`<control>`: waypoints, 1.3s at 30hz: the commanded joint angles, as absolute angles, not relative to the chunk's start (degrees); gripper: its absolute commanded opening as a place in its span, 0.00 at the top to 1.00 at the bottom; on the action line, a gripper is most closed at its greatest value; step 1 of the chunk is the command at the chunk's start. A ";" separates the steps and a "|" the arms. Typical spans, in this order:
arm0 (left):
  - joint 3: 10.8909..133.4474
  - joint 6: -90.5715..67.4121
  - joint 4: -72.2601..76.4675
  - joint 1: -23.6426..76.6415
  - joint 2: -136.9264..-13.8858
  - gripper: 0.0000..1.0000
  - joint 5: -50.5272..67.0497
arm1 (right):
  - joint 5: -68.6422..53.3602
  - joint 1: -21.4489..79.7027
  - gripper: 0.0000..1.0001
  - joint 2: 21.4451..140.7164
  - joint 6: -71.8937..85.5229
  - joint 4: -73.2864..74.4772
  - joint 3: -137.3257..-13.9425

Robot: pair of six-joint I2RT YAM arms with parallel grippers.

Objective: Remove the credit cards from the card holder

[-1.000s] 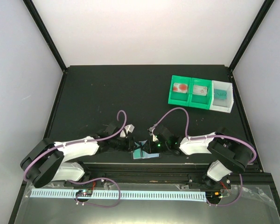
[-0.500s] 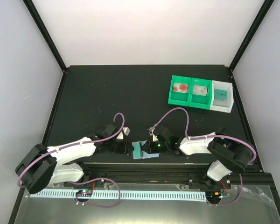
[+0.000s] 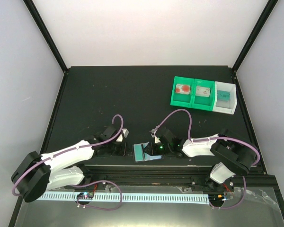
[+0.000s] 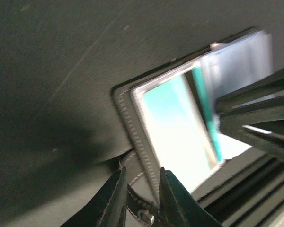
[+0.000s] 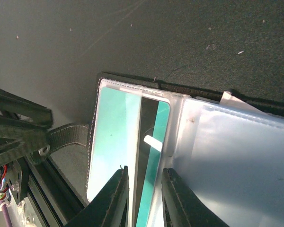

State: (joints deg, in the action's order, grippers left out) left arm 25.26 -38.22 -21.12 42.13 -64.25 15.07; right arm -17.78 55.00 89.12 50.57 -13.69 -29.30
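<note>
The black card holder lies open at the table's near edge, between my two grippers. A teal credit card with a dark stripe sits in its left panel, and it also shows in the left wrist view. The right panel is pale and cloudy. My left gripper is at the holder's left, and its narrow jaws stand apart over the snap strap and hold nothing. My right gripper is low over the holder. Its jaws stand a little apart, one on each side of the card's stripe, and hold nothing.
A green-and-white three-compartment tray stands at the back right with small flat items in it. The black front rail runs just below the card holder. Black frame posts rise at the table's back corners.
My left gripper has drawn back to the left, off the card holder. More of the teal left panel now shows. The right gripper and the holder have stayed in place.
</note>
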 commanded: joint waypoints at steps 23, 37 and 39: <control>24.10 -42.58 -6.87 42.45 -68.71 0.83 21.66 | -16.62 55.46 0.79 89.97 50.31 -12.34 -29.45; 22.69 -39.95 -8.37 42.45 -70.93 0.85 18.27 | -16.78 55.45 0.79 90.41 50.32 -11.93 -30.57; 21.81 -40.18 -5.17 42.45 -71.21 0.91 20.15 | -16.87 55.46 0.79 90.87 50.41 -12.17 -30.59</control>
State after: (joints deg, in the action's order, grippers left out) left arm 22.92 -40.84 -8.51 42.13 -70.30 19.51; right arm -17.74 55.00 89.27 50.72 -13.17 -29.54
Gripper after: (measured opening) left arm 0.131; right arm 0.210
